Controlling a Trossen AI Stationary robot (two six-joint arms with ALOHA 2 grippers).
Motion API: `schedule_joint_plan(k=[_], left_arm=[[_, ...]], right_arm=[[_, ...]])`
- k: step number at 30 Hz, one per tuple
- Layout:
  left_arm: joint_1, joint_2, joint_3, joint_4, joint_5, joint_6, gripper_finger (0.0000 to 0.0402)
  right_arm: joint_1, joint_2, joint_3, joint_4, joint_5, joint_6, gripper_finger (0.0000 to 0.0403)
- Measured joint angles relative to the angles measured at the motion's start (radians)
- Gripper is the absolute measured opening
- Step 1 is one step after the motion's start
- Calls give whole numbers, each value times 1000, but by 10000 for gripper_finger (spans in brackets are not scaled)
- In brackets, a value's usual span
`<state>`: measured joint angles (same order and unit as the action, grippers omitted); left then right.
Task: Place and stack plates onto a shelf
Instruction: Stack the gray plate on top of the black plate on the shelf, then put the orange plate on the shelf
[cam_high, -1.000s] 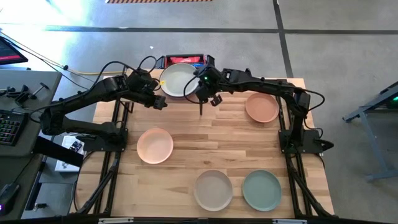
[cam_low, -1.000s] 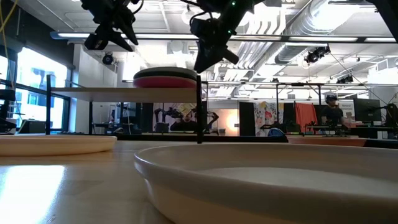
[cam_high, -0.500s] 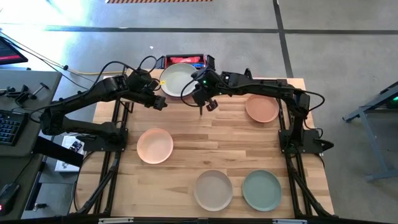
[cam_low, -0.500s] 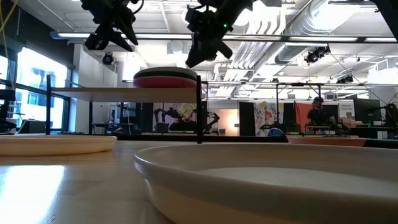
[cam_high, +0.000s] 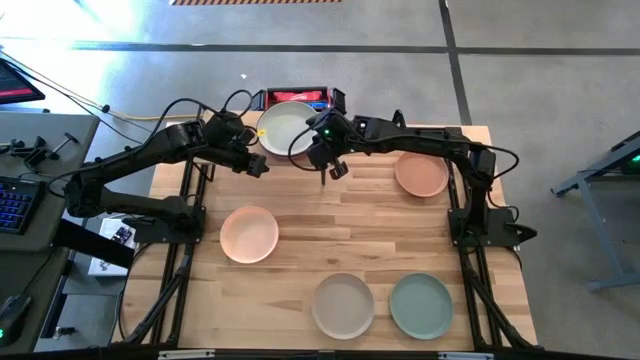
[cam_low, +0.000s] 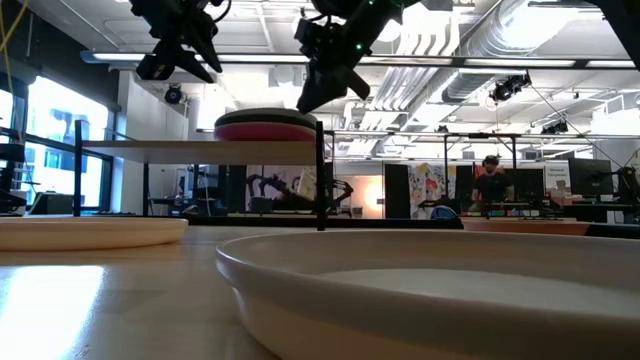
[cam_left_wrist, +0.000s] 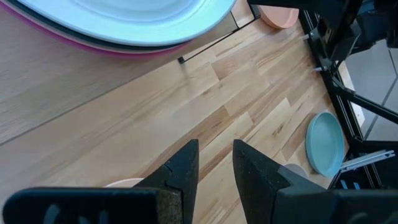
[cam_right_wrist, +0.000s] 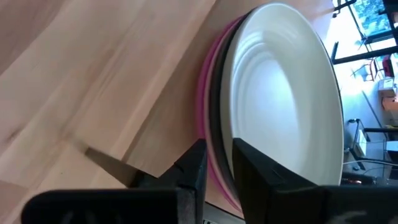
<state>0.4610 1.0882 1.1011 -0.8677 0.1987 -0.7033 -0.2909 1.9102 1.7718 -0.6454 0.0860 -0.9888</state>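
- Dark fingers of right hand (cam_right_wrist: 219, 149) a narrow gap apart, nothing between them; poised in the air just beside the stack, at the shelf's dark upright edge.
- Left hand (cam_left_wrist: 214, 150) likewise slightly parted and empty, raised over the shelf's other side, near the stack.
- Shelf (cam_low: 200, 148): plain light-wood board raised above the counter (cam_high: 340, 220) at its far edge, carrying one stack.
- Stack, as far as visible: off-white plate (cam_high: 284, 127) on top, charcoal plate (cam_right_wrist: 215, 93) under it, pink plate (cam_low: 265, 131) at the bottom; any further plate inside the stack not discernible.
- Left on the counter, well apart from one another: peach plate (cam_high: 249, 233), orange plate (cam_high: 421, 172), beige plate (cam_high: 343, 305), sage green plate (cam_high: 420, 305).
- Judged progress: roughly halfway, with at least three plates stacked and four to be fetched.
- Judged step in hand: both hands free after a placement, next plate not yet approached; orange plate nearest the right hand, peach plate nearest the left.
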Motion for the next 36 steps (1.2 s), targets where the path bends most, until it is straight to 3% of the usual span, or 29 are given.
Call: schedule_joint_plan(k=[20,24,28,36], left_arm=[[0,0,0,0,0,9,87],[0,0,0,-1,0,12,87],[-5,0,0,-12,0,27,87],[-65,0,0,-12,0,118,87]], right_arm=[[-6,3,0,-17,-4,49,62],[-6,-9,3,-5,106,51,62],[-10,-24,52,-113,165,149,62],[-70,-25,160,-500,87,527,62]])
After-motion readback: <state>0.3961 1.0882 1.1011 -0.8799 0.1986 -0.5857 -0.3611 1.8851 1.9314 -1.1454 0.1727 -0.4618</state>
